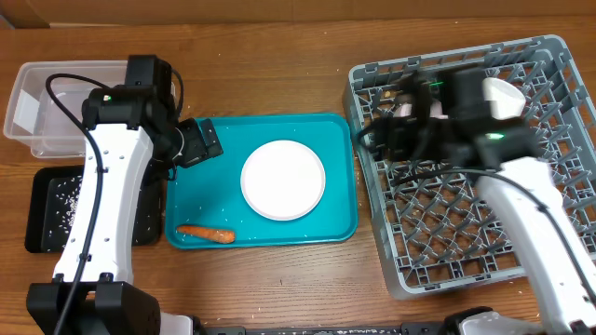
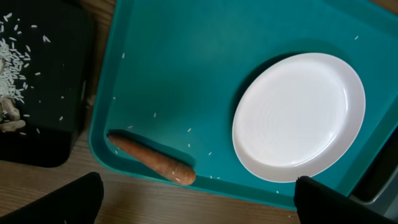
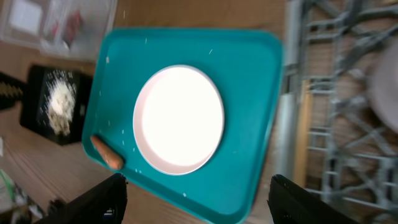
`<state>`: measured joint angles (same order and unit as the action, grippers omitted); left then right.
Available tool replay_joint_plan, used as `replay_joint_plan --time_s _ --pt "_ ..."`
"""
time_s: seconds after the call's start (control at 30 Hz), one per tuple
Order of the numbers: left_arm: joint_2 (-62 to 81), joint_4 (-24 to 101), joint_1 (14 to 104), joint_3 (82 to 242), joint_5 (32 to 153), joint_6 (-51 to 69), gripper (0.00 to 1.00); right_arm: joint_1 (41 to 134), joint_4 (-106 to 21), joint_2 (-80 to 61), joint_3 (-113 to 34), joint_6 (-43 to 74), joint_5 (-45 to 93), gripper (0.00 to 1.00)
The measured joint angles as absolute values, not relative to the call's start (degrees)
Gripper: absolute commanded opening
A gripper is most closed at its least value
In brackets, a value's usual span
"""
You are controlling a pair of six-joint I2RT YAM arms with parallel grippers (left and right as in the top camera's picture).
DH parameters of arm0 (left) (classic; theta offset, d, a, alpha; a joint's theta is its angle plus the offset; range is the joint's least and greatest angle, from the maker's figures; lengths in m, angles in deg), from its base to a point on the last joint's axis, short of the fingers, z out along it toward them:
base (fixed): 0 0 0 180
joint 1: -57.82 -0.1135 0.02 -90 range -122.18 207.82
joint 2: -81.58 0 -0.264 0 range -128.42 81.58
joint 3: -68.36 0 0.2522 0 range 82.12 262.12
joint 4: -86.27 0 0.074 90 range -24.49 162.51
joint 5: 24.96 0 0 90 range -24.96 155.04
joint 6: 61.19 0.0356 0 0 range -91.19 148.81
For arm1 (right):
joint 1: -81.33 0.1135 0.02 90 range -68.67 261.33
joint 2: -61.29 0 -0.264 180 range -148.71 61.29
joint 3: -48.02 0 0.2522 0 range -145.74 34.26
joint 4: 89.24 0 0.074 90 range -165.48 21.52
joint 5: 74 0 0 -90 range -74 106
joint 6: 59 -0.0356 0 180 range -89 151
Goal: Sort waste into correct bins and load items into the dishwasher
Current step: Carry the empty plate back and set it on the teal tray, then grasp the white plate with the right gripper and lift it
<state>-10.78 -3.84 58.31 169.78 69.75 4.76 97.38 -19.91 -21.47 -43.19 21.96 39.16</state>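
Note:
A round white plate (image 1: 283, 180) lies in the middle of the teal tray (image 1: 223, 167). An orange carrot (image 1: 206, 233) rests at the tray's front left corner. My left gripper (image 1: 191, 141) hangs over the tray's left edge; in its wrist view it (image 2: 196, 208) is open and empty, with the carrot (image 2: 152, 160) and plate (image 2: 298, 115) below. My right gripper (image 1: 391, 130) hovers over the left side of the grey dish rack (image 1: 438, 233), open and empty (image 3: 198, 202). A white dish (image 1: 503, 93) sits in the rack. A blurred wooden stick (image 3: 301, 134), seemingly chopsticks, lies along the rack's wall.
The clear tub (image 1: 37, 102) stands at the back left, with something red and white inside (image 3: 73, 23). In front of it is the black tray (image 1: 51, 209) holding scattered white grains and beige scraps (image 2: 9, 118). Loose grains dot the teal tray.

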Motion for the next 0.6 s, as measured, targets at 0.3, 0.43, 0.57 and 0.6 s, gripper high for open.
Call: replay_joint_plan --time_s 0.3,0.43,0.57,0.6 --pt "-10.78 -3.84 58.2 169.78 71.06 4.72 1.0 108.84 -23.34 -35.26 -43.17 18.07 31.53 0.67" --pt "-10.78 -3.82 58.2 169.78 71.09 4.72 1.0 110.04 -25.33 -40.55 -43.17 15.58 30.04 0.6" --pt "-10.78 -3.78 58.2 169.69 71.26 4.72 1.0 110.94 -26.9 -45.99 -43.17 13.39 28.67 0.52" --pt "-10.78 -3.74 58.2 169.58 71.28 4.72 1.0 111.13 -27.21 -47.15 -43.17 13.0 28.49 0.5"
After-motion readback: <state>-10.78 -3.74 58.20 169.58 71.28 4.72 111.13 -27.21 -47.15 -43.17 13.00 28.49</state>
